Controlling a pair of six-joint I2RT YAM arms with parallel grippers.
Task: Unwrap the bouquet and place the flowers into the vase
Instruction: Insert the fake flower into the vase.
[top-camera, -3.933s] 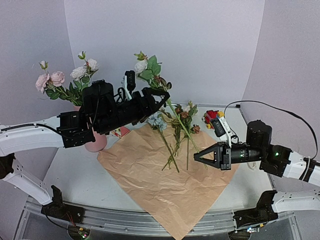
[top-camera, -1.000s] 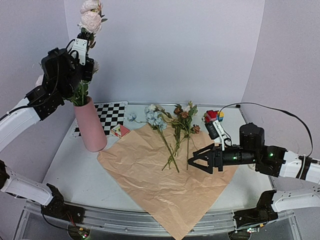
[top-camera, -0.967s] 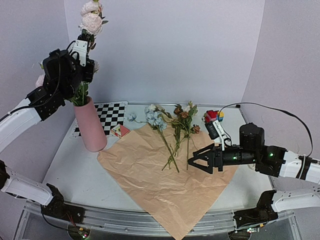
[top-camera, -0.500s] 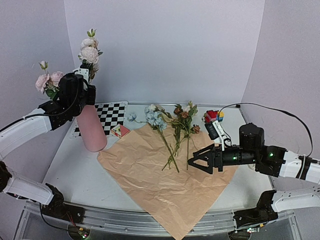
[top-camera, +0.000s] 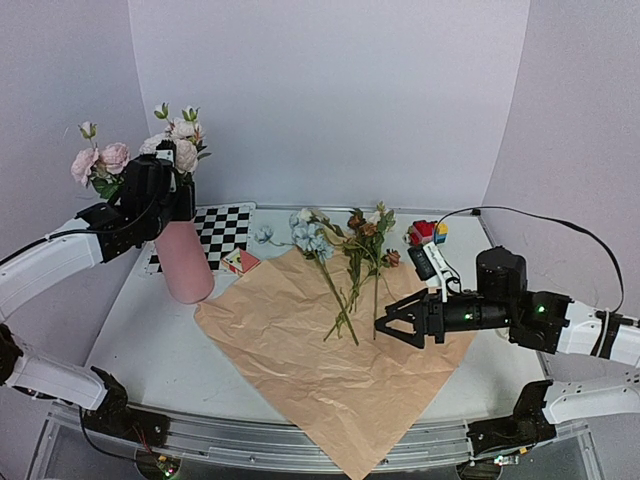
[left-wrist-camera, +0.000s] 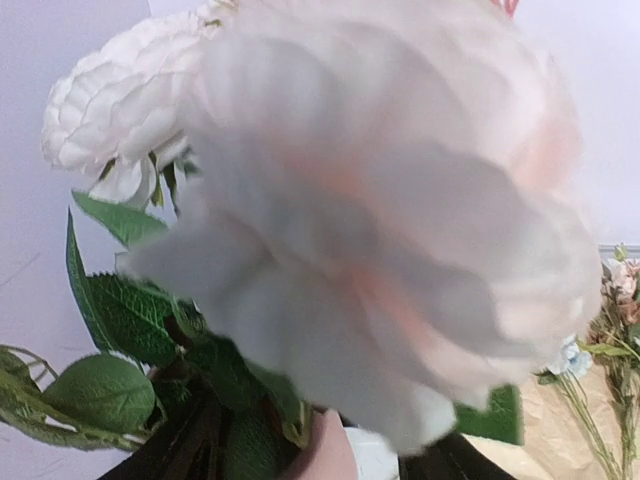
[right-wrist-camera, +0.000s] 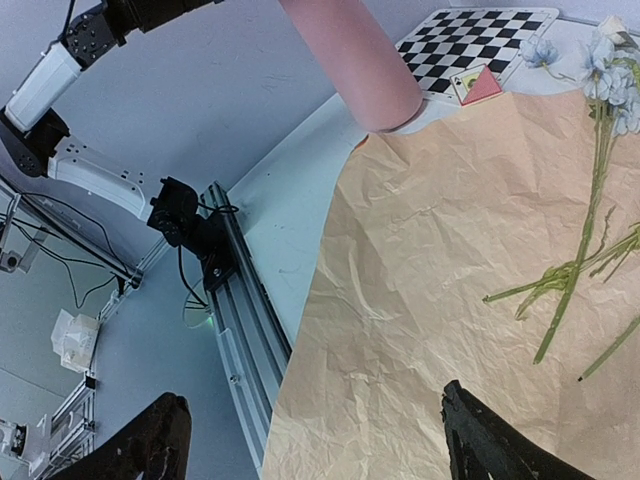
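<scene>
Scene: a pale bench stands in front of lilac walls, with two robot arms reaching in from its near edge.

Vase: a tall pink vase stands upright at the back left of the bench. It is just off the left corner of the paper and beside a checkered mat.

Standing flowers: white and peach-pink standing flowers with green leaves rise from the vase mouth. One pink cluster leans out to the left.

Left end effector: the left end effector hangs at the vase mouth among the leaves. In the wrist view its dark fingers seem to stand apart on either side of the pink rim. A blurred bloom fills most of that view.

Paper: a large sheet of crumpled tan paper lies opened out flat across the middle of the bench. One corner hangs over the near edge.

Loose flowers: pale blue, white and rust-brown loose flowers lie on the far part of the paper. Their heads point toward the back wall and their green stems toward the near edge.

Right end effector: the right end effector hovers low over the paper, just right of the stem ends. Its fingers are spread wide and grip nothing.

Other things: a small colourful toy brick block sits at the back right, beyond the paper. A small red card lies between the vase and the paper.
</scene>
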